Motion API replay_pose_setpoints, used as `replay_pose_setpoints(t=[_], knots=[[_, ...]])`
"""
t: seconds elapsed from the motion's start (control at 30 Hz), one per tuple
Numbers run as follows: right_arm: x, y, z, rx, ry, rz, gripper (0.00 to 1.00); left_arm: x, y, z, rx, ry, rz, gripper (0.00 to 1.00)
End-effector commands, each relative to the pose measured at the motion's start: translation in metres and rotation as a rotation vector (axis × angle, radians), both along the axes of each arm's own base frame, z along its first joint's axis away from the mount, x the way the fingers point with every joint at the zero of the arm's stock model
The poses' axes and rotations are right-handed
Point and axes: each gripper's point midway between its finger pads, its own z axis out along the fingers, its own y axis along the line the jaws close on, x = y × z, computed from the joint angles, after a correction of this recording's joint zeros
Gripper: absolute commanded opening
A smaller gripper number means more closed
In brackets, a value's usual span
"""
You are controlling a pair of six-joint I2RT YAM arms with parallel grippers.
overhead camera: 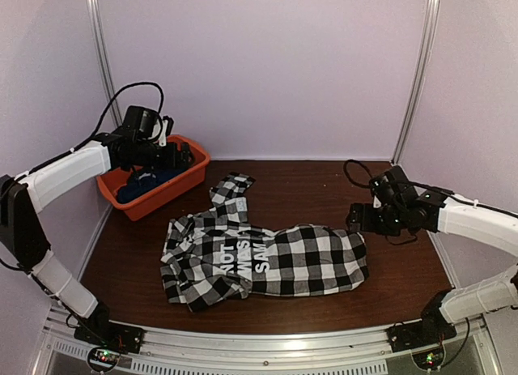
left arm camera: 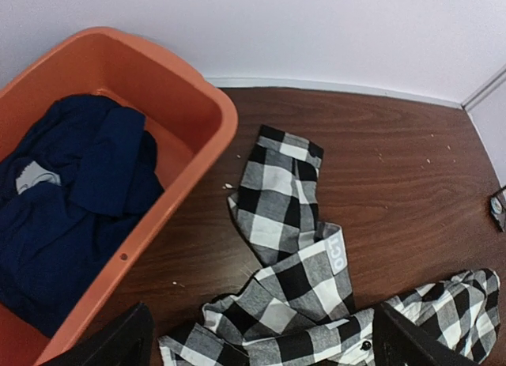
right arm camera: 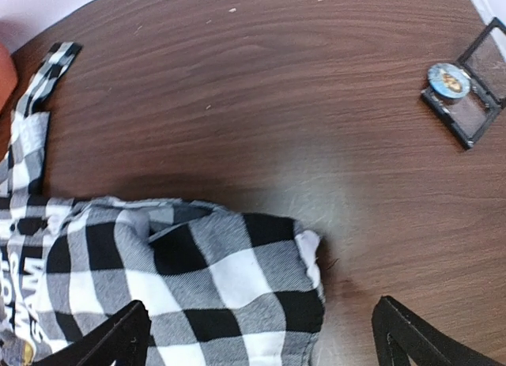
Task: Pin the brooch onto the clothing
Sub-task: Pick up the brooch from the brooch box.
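Note:
The clothing, a black-and-white checked shirt (overhead camera: 275, 257) with white block lettering across the checks, lies crumpled in the middle of the table. One of its sleeves (left arm camera: 281, 192) reaches toward the back. The brooch (right arm camera: 448, 79), a round blue-and-gold badge, rests in an open clear case (right arm camera: 477, 105) on the table; the top view does not show it. My left gripper (overhead camera: 183, 156) hangs open above the bin's near rim, with the sleeve (left arm camera: 300, 287) below its fingers. My right gripper (overhead camera: 354, 219) is open and empty over the shirt's right end (right arm camera: 237, 279).
An orange bin (overhead camera: 197, 171) at the back left holds a dark navy garment (left arm camera: 71, 192). Brown wood table (right arm camera: 261, 89) with pale walls on three sides. The case's corner (left arm camera: 498, 209) shows at the right edge of the left wrist view.

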Motion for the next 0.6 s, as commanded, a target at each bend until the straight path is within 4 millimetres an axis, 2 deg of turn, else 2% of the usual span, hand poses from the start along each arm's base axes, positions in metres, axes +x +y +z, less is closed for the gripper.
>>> replay_pose_setpoints(t=[0.0,0.2,0.27,0.4,0.57], knots=[[0.023,-0.044,0.004,-0.060,-0.004,-0.222,1.00,-0.009,-0.038,0.007,0.000,-0.039,-0.163,0.98],[0.042,-0.092,0.000,-0.086,-0.019,-0.481,1.00,-0.028,-0.062,-0.027,0.010,-0.019,-0.287,0.98],[0.046,-0.106,0.002,-0.112,-0.021,-0.547,1.00,-0.032,-0.068,-0.032,-0.002,-0.020,-0.314,0.98],[0.061,-0.119,0.013,-0.150,-0.059,-0.628,1.00,-0.041,-0.080,-0.033,-0.066,-0.003,-0.368,0.98],[0.076,-0.120,0.009,-0.172,-0.031,-0.634,1.00,-0.043,-0.082,-0.041,-0.083,0.012,-0.352,0.98]])
